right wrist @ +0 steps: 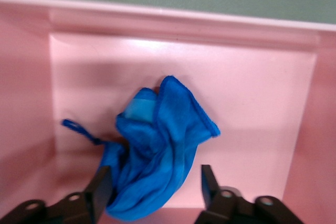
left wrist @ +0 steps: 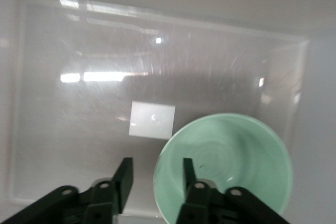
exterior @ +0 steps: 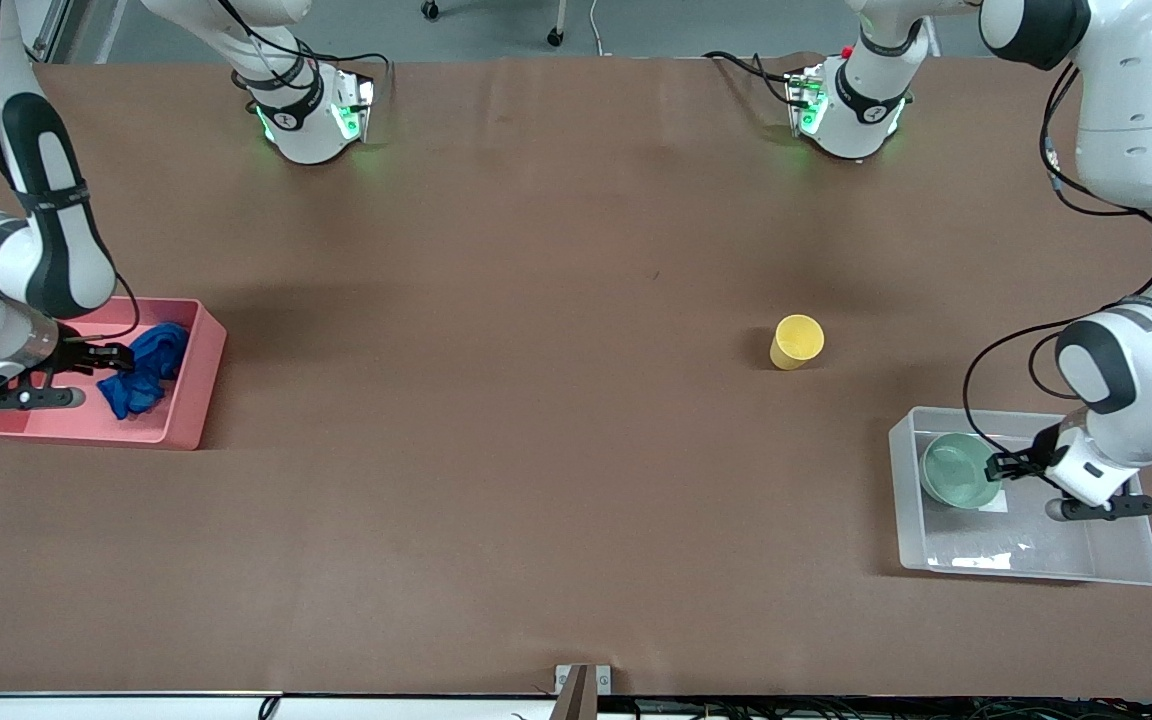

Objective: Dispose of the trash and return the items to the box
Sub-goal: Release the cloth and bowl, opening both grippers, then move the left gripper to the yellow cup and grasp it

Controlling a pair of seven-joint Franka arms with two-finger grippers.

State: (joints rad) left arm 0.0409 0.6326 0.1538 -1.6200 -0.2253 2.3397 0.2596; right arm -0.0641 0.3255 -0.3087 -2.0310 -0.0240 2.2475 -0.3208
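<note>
The blue wad (exterior: 146,370) lies in the pink bin (exterior: 186,405) at the right arm's end of the table. My right gripper (exterior: 121,357) is open just over it. In the right wrist view the wad (right wrist: 163,140) lies between the spread fingers of my right gripper (right wrist: 156,174), its string end trailing aside. The mint-green bowl (exterior: 958,470) sits in the clear box (exterior: 1026,565) at the left arm's end. My left gripper (exterior: 998,464) is open at the bowl's rim. In the left wrist view my left gripper (left wrist: 156,163) has one finger over the bowl (left wrist: 236,166) and one outside it. The yellow cup (exterior: 796,342) stands on the table.
The cup stands farther from the front camera than the clear box, toward the table's middle. A white label (left wrist: 152,120) lies on the box floor (left wrist: 79,119) beside the bowl. The pink bin's floor (right wrist: 262,103) holds only the wad. Both robot bases stand along the table's top edge.
</note>
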